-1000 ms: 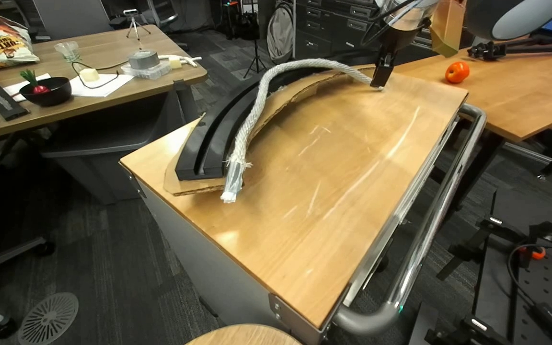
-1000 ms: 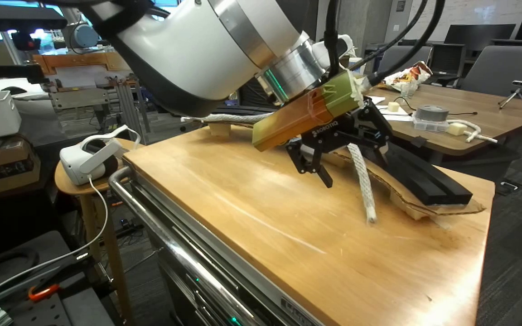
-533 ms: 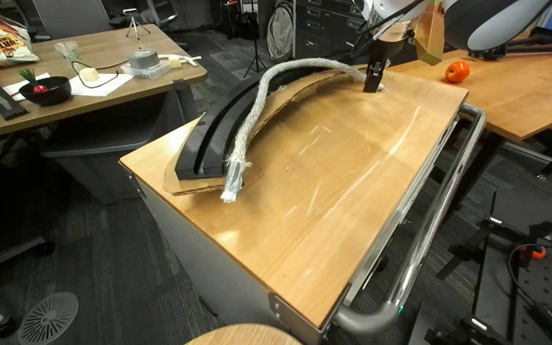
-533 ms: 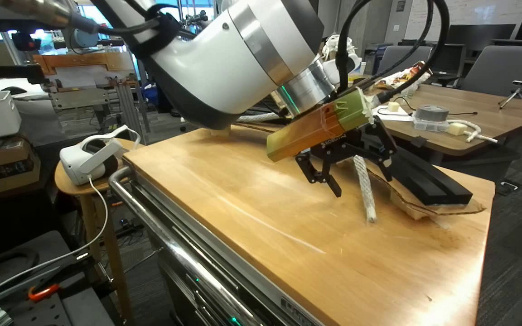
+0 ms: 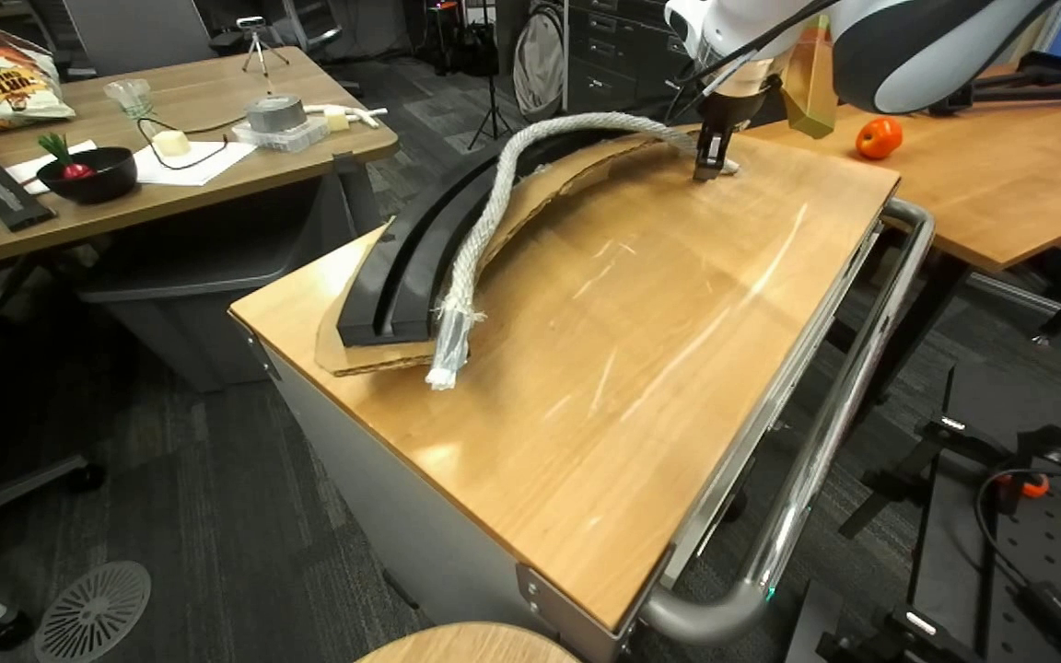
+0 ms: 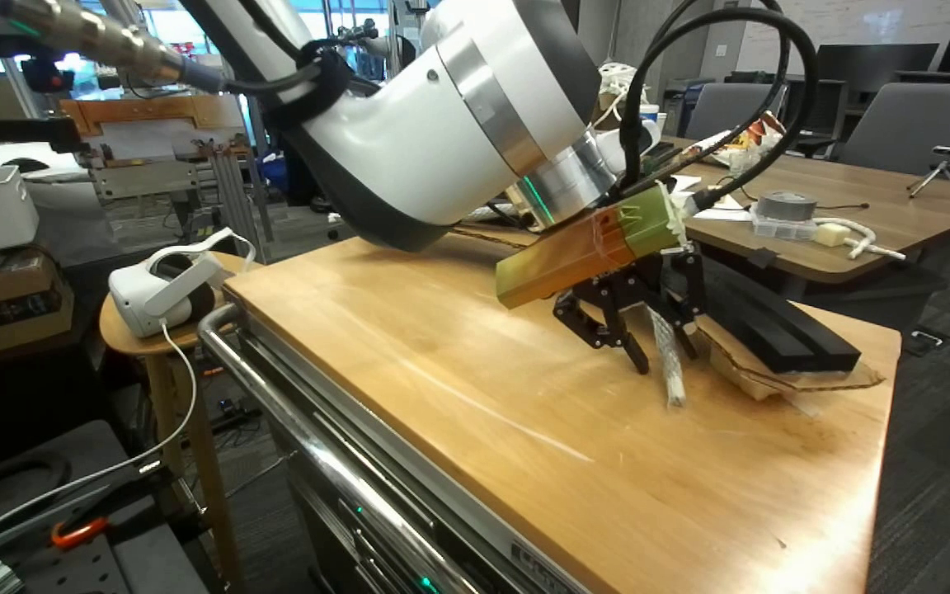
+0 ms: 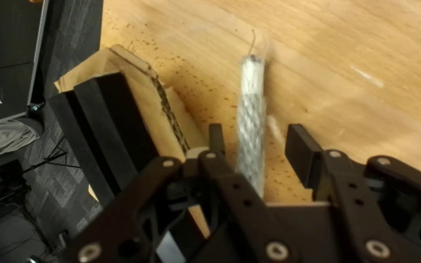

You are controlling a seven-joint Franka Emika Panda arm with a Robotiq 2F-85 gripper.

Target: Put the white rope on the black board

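Filling much of both exterior views, the wooden cart top (image 5: 604,396) lies partly under the white Franka arm (image 6: 409,148). On it, the curved, grooved black board (image 5: 429,244) sits over a cut cardboard sheet (image 7: 150,106). The white rope (image 5: 494,207) follows the board's inner edge; its middle overlaps the far stretch, though whether it rests there is hard to tell, and both ends lie off the board. The Robotiq gripper (image 7: 258,144) straddles the rope near one end, jaws spread, wood showing on each side, nothing gripped. Lifted here, a stiff cord might drag its opposite taped end (image 5: 448,343) further away. The pale near end (image 7: 252,76) looks wrapped and possibly slick, so a pinch close to it could slip. The board-side fingertip (image 7: 216,137) stands a little nearer the rope than its partner: closing could shove the cord sideways, and drifting boardward could snag it on the cardboard.
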